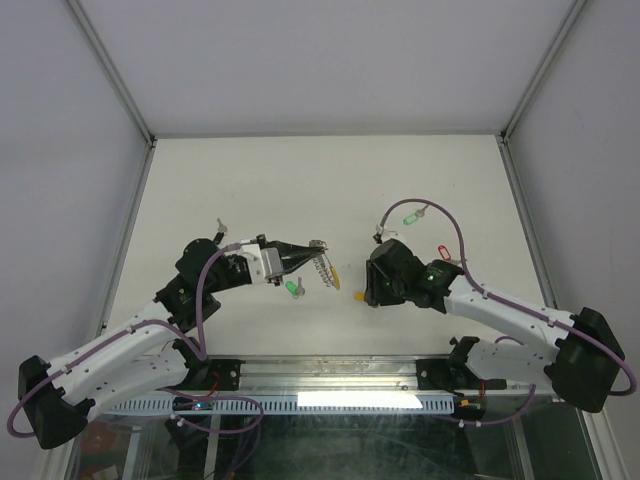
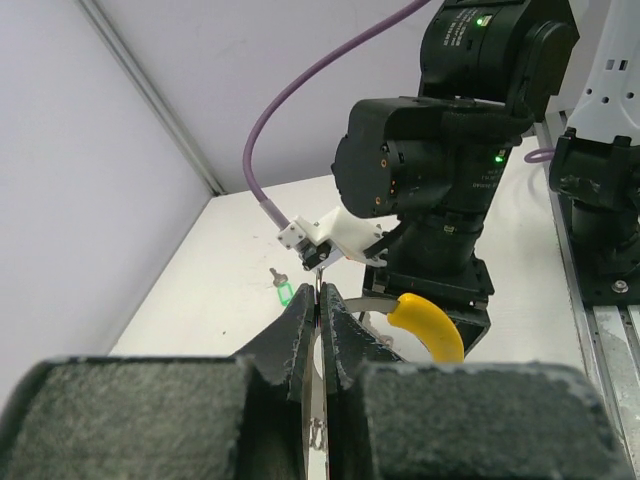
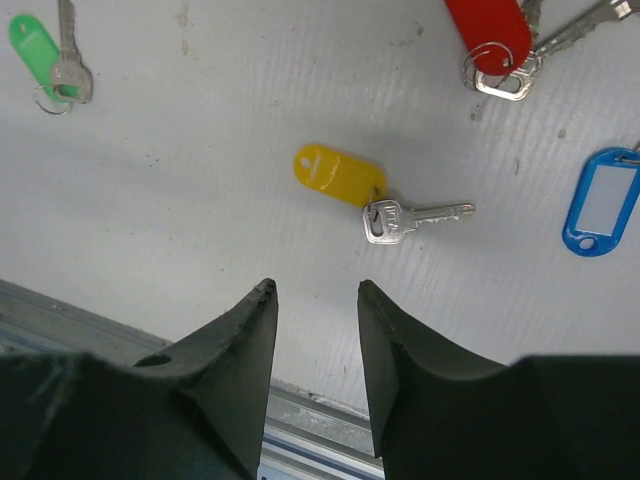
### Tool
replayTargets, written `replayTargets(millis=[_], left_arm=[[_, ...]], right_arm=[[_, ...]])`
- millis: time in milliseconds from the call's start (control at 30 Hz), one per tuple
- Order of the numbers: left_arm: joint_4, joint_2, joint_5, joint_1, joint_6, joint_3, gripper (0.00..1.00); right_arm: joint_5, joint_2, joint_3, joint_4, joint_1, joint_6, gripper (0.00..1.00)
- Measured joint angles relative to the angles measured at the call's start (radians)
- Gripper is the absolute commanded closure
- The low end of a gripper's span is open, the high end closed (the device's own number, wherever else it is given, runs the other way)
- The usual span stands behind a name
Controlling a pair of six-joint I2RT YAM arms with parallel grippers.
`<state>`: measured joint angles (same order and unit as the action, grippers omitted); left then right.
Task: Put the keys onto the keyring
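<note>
Yellow tag, red tag, green tag, blue tag on silver keys; white table.

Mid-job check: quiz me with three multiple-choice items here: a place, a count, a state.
1. Which key lies closest ahead of the right gripper? A yellow-tagged B green-tagged C blue-tagged
2. Tag colours in the right wrist view? A two B four C six
3. The left gripper is: A wide open B shut, empty C shut on the keyring
1 A: the yellow-tagged key lies just beyond its jaws. 2 B: green tag, yellow, red tag, blue tag. 3 C: its jaws pinch the ring.
</note>
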<state>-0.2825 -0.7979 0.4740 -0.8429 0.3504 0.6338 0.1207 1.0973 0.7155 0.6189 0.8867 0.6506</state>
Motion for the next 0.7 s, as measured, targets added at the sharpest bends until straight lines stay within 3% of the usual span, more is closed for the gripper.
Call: replayTargets(millis=[700], left_arm=[[0.029,-0.012,-0.002,0.0,-0.003,0.02,1.0]], right_arm=[[0.086,0.175,-0.015,-0.079,0.002,-0.051,0.8]])
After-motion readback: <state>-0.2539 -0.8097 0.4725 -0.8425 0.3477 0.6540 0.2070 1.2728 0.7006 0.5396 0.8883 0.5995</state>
